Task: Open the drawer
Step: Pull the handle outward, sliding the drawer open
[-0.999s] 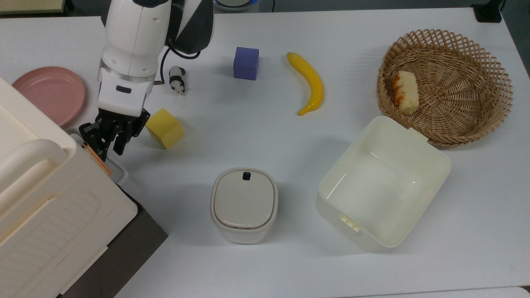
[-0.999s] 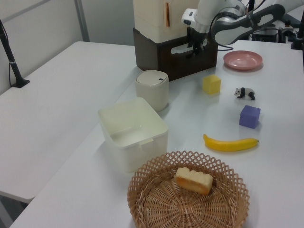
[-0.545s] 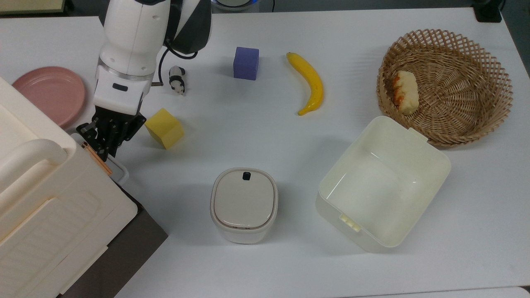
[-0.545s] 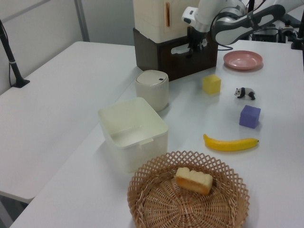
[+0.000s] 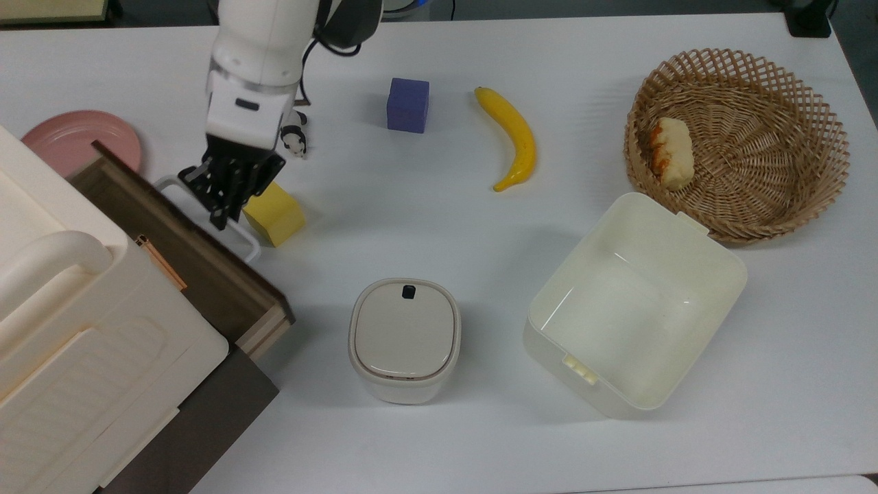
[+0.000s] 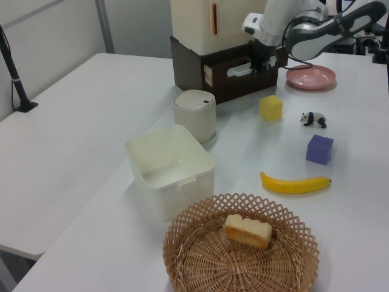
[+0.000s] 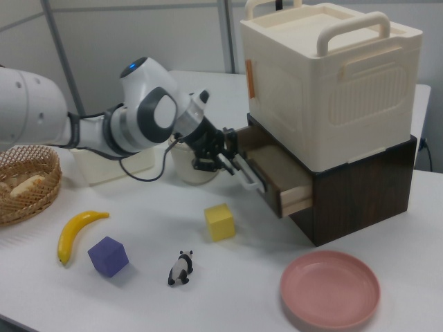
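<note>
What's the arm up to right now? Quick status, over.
Gripper shut on the white handle. Drawer pulled partway out of the dark cabinet. Yellow cube sits close beside the handle, possibly in the way.

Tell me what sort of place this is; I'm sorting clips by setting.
Probably a robotics lab: a robot arm works on a white table laid with test props, such as a foam cube, a toy panda and a banana.

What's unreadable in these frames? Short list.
- Inside of the shallow wooden drawer: its back part is under the cream ribbed cabinet body in the top view.
- White loop handle: its middle is behind the robot hand in the top view.
- Round cream lidded bin: contents hidden by its lid.
- Panda figurine: partly covered by the arm in the top view.
</note>
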Available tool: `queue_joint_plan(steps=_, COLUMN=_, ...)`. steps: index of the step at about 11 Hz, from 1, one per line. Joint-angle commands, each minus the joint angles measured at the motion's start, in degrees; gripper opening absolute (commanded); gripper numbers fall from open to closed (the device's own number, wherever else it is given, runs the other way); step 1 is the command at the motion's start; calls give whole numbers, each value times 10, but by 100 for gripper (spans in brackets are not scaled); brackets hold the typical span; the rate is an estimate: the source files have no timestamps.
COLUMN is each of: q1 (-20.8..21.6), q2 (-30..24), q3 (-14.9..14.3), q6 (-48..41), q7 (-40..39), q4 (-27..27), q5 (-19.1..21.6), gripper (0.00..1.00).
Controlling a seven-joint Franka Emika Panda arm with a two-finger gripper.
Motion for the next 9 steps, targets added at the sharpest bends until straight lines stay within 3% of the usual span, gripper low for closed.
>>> queue_joint_plan(steps=1, q1=43, q2=-94, q3=1, q6=0, q7=43, q4=-116, q5=-1, gripper=0)
queue_joint_plan(steps=5, q1=45, q2=-100, q3=3, q6=-16, q7=44, q4=-120, q5=-1, gripper=0)
queue_joint_plan(steps=6, q1=49, q2=-100, q3=3, q6=-19, q7=54, q4=-119, q5=-1, gripper=26)
queue_joint_plan(steps=7, q1=49, q2=-98, q3=3, q6=-18, q7=87, q4=-116, q5=-1, gripper=72)
queue_joint_plan(steps=8, q1=50, q2=-96, q3=3, q6=-18, q7=128, q4=-113, q5=-1, gripper=100)
queue_joint_plan(steps=9, q1=50, q2=-96, q3=3, q6=-18, q7=139, q4=-113, q5=-1, gripper=100)
